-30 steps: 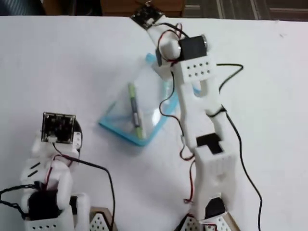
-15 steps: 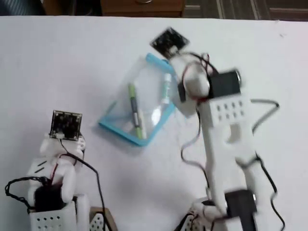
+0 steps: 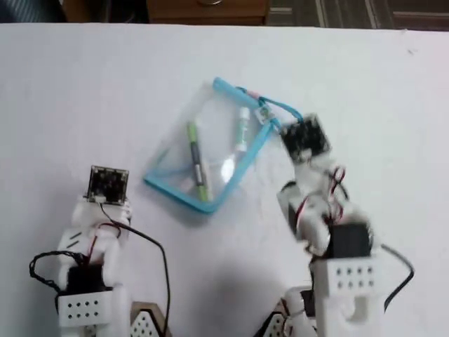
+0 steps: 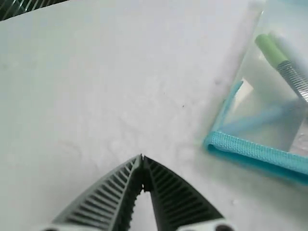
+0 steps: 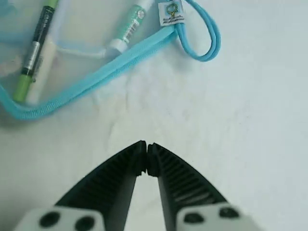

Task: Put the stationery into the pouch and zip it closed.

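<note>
Pouch (image 3: 203, 151) lies on the table (image 3: 70, 84), pen (image 3: 196, 163) inside; left gripper (image 4: 142, 166) and right gripper (image 5: 146, 156) both pressed together, empty. Zip (image 5: 96, 79) looks shut (I can't be sure), so I'd check its end before parking.

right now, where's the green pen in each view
high view: the green pen lies inside the pouch, right alongside the white pen.
left wrist view: the green pen shows through the clear wall, beyond the pouch's corner.
right wrist view: the green pen lies inside, beyond the zipper edge.
shared landmark: the pouch's blue trim.
</note>
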You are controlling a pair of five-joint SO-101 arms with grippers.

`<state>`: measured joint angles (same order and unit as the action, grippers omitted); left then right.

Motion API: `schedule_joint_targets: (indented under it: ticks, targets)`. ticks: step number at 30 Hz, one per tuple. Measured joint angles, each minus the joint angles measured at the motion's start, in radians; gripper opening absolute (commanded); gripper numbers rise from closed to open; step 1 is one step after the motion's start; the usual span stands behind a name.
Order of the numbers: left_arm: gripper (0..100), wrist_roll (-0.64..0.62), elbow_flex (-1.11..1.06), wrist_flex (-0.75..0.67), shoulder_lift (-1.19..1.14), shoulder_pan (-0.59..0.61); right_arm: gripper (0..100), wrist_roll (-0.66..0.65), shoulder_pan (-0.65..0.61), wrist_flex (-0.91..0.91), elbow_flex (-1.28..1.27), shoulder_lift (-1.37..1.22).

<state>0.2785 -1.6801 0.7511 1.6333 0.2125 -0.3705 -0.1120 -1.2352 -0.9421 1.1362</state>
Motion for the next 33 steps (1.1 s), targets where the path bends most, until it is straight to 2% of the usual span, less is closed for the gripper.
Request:
schedule_joint_targets:
  ticks: [7, 15, 25, 33]
  targets:
    - [2, 0.0, -0.025, 0.006, 0.0, 0.0, 1.7, 0.0, -0.002, 0.031, -0.308, 0.333]
    - [2, 0.0, -0.025, 0.08, 0.0, 0.0, 1.7, 0.0, 0.008, 0.015, -0.577, 0.637]
    - [2, 0.0, -0.025, 0.15, 0.054, 0.0, 1.7, 0.0, 0.008, 0.009, -0.736, 0.646]
    - [3, 0.0, -0.025, 0.304, 0.057, 0.0, 1.7, 0.0, 0.006, 0.009, -0.738, 0.643]
